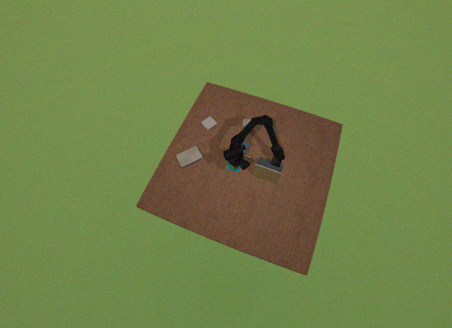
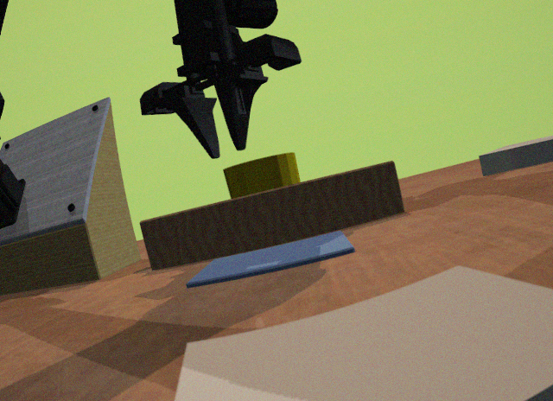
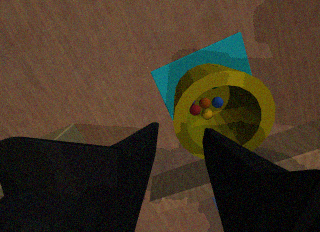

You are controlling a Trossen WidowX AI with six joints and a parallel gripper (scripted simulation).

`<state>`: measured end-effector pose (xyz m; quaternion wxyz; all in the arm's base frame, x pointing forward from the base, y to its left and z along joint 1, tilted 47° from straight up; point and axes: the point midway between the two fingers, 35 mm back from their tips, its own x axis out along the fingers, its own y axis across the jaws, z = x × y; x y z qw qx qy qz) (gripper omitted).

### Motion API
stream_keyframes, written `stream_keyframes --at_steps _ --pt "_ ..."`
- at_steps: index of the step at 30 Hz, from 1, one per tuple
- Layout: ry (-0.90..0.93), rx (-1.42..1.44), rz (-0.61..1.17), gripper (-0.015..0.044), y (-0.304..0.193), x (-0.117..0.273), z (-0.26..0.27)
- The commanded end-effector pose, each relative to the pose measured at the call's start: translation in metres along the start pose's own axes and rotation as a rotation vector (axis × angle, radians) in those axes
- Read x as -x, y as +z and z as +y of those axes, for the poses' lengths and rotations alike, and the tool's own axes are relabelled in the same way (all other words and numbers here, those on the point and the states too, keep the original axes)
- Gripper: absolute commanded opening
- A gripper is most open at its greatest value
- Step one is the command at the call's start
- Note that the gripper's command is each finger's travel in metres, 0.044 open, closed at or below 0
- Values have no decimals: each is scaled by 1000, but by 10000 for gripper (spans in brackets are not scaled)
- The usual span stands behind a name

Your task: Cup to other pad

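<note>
The yellow cup point(image 1: 234, 167) point(image 2: 263, 175) point(image 3: 267, 109) stands upright on the teal pad point(image 1: 236, 170) point(image 3: 165, 82). Several marbles lie inside it, among them a red marble point(image 3: 195, 109) and a blue marble point(image 3: 217, 102). My gripper point(image 2: 228, 153) point(image 3: 180, 132) is partly open, with nothing between its fingertips. The fingertips are above the cup's rim, off to one side, apart from the cup in the exterior view. The blue pad point(image 1: 246, 146) point(image 2: 272, 259) is bare. The cup's base is hidden in the exterior view.
A low brown bar point(image 2: 272, 216) point(image 3: 175, 184) stands between the two pads. The arm's wedge-shaped base block point(image 1: 268, 172) point(image 2: 111, 209) is beside them. A pale grey block point(image 1: 188, 156) point(image 2: 518, 158) and a white square tile point(image 1: 208, 122) lie farther off. Another pale tile point(image 1: 246, 122) point(image 2: 379, 325) lies in front of the blue pad in the exterior view.
</note>
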<state>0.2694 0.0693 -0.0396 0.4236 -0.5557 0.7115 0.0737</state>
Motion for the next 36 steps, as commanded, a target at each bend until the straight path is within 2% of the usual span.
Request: stream_keyframes --at_steps 1,12,27,36 --pt "0 -9 -12 147 0 6 0" --pt "0 -1 -2 435 0 5 0" --pt "2 -8 -13 440 -1 63 1" --pt "-2 0 -6 440 -1 61 2"
